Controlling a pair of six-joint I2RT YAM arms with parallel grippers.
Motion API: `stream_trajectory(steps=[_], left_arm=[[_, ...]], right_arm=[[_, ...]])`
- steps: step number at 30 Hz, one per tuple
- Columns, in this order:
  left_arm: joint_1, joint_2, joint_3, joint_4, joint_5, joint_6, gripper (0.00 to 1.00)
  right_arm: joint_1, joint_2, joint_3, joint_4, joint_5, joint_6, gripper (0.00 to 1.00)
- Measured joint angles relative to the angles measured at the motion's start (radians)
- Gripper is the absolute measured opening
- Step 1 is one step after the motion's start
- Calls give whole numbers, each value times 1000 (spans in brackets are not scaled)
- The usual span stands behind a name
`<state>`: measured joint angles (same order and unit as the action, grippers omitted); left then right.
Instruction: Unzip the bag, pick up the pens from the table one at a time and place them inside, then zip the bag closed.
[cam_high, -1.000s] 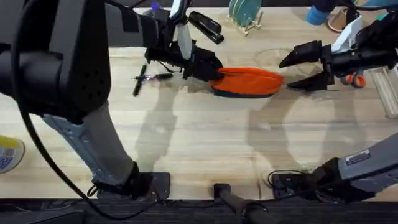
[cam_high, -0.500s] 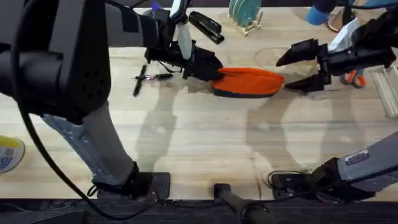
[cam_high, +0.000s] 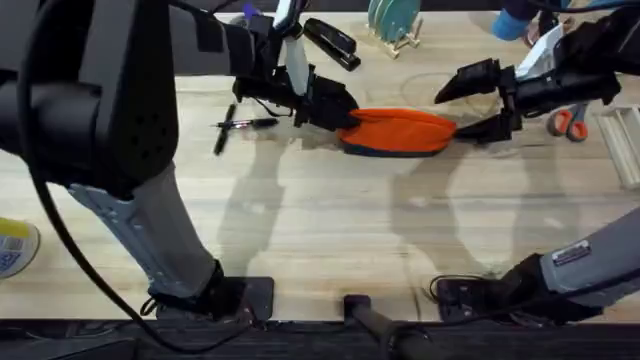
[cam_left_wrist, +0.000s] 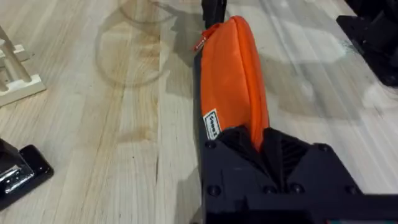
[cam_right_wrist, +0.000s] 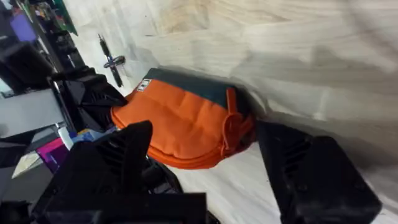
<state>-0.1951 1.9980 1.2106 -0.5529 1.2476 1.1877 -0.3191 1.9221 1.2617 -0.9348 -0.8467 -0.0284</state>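
Observation:
The orange bag (cam_high: 400, 131) lies on the table (cam_high: 320, 230), its zipper closed along the top in the left wrist view (cam_left_wrist: 233, 81). My left gripper (cam_high: 338, 110) is shut on the bag's left end (cam_left_wrist: 258, 140). My right gripper (cam_high: 452, 116) stands open with its fingers on either side of the bag's right end; in its own view the bag (cam_right_wrist: 180, 127) sits between the open fingers (cam_right_wrist: 134, 149). Two black pens (cam_high: 246, 124) lie to the left of the bag, one lengthwise, one slanted (cam_high: 224, 130). One pen (cam_right_wrist: 112, 61) shows past the bag.
A black stapler (cam_high: 331, 42) and a rack of teal plates (cam_high: 395, 20) stand at the back. Orange-handled scissors (cam_high: 566, 124) lie in front of the right arm. A yellow roll (cam_high: 12, 248) sits at the left edge. Bare wood fills the front half.
My right gripper has moved left and slightly back, closing on the bag's right end with its fingers still open. The left gripper, bag and pens have not moved.

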Motion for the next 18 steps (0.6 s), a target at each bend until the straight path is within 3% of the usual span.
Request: stream_trajectory(steps=[11,14,18], left_arm=[[0,0,0,0,0,-3,43],[0,0,0,0,0,-3,43],[0,0,0,0,0,-3,43]], right_arm=[[4,19,0,4,0,7,912],[6,19,0,4,1,7,833],[7,22,0,5,10,7,642]])
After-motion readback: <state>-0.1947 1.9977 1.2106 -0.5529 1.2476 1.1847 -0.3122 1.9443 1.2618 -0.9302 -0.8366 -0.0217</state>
